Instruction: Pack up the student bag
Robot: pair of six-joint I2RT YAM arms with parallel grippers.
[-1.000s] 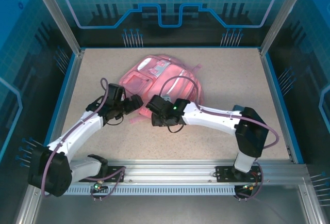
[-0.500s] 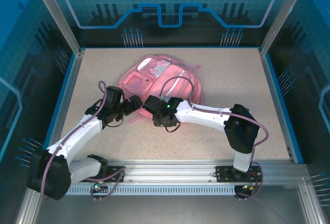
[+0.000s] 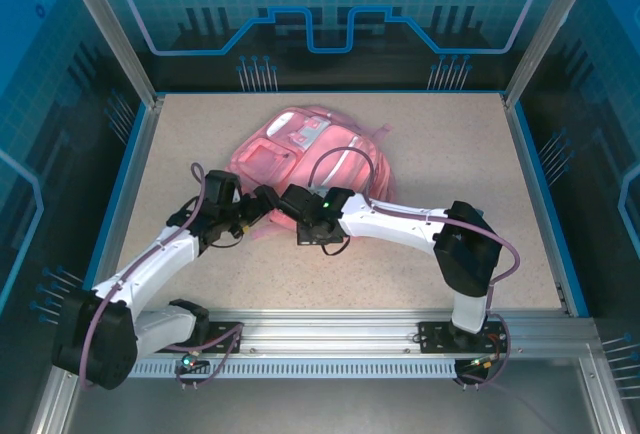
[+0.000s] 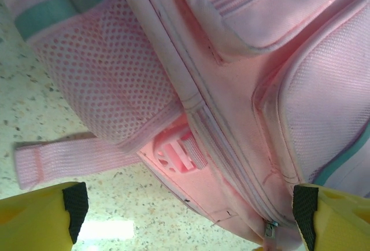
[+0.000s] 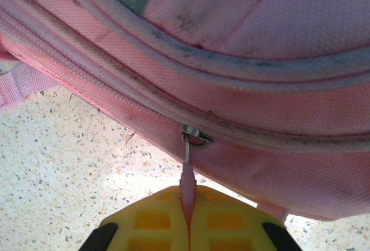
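Observation:
The student bag (image 3: pixel 310 154), a soft pink backpack, lies flat in the middle of the table. Its pockets and mesh side panel (image 4: pixel 110 83) show in the left wrist view, its zipped seam (image 5: pixel 231 89) in the right wrist view. My right gripper (image 5: pixel 188 205) is shut on the pink zipper pull (image 5: pixel 187 178), which hangs from a metal slider (image 5: pixel 194 135) at the bag's near edge. My left gripper (image 4: pixel 189 205) stands open just beside it, its yellow fingers (image 4: pixel 40 213) wide apart over the bag's near-left corner, holding nothing. From above, both grippers (image 3: pixel 268 199) (image 3: pixel 292 200) meet at that edge.
A loose pink strap (image 4: pixel 63 158) lies on the speckled table (image 3: pixel 450 144) by the bag's corner, and a plastic buckle sits on the bag's side. Blue-edged walls (image 3: pixel 545 184) enclose the table. The two arms cross the near half of the surface.
My right gripper has stayed at the bag's near edge and closed on the zipper pull. My left gripper has edged right, nearer the bag, staying open.

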